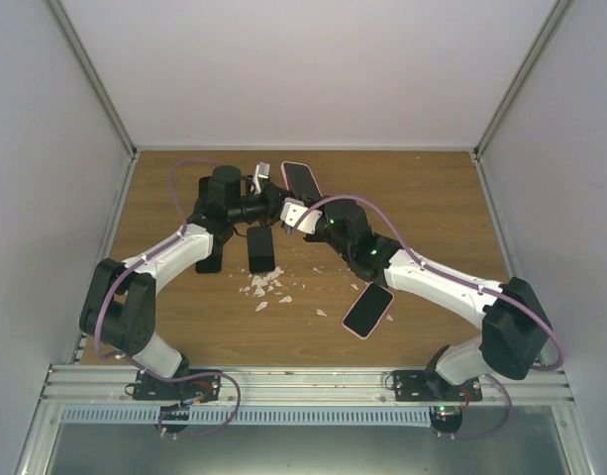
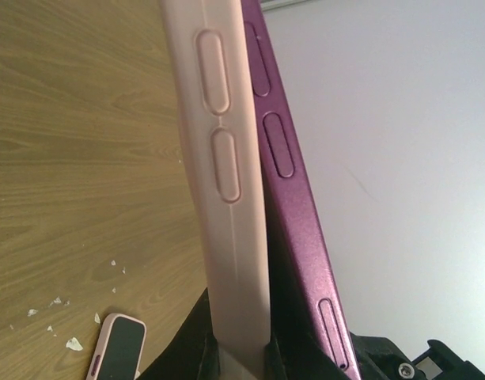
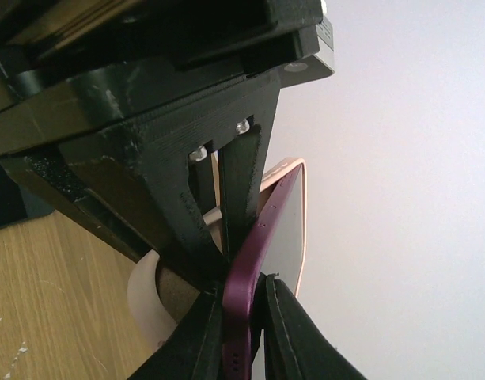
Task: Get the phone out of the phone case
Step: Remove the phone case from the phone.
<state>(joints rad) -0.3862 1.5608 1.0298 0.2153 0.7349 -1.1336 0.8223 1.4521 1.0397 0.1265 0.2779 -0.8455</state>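
Lying nearest: a second pink-cased phone with a dark screen (image 1: 367, 310) is flat on the brown wooden table (image 1: 432, 198), right of centre and not involved.
Mid-table: small white scraps (image 1: 266, 289) are scattered left of centre, with a flat black rectangle (image 1: 260, 249) just beyond them.
Left gripper (image 2: 242, 360): clenched on the pale pink soft phone case (image 2: 226, 198), holding it off the table at far centre.
Right gripper (image 3: 240, 332): clamped on the side edge of the purple metal-edged phone (image 3: 254, 237), just beside the left fingers.
Task's thing: the phone is partly levered out, apart from the case near the grippers, while its other end looks seated in the pink rim.
Risk: a pull along the seated end could bind the phone. The thin edge grip may then slip and drop it, or the soft case may fold and drag out of the left fingers.
Hard to see: the seated corner is cut off in the left wrist view, the overhead view shows the pair too small, and the black rectangle cannot be identified.
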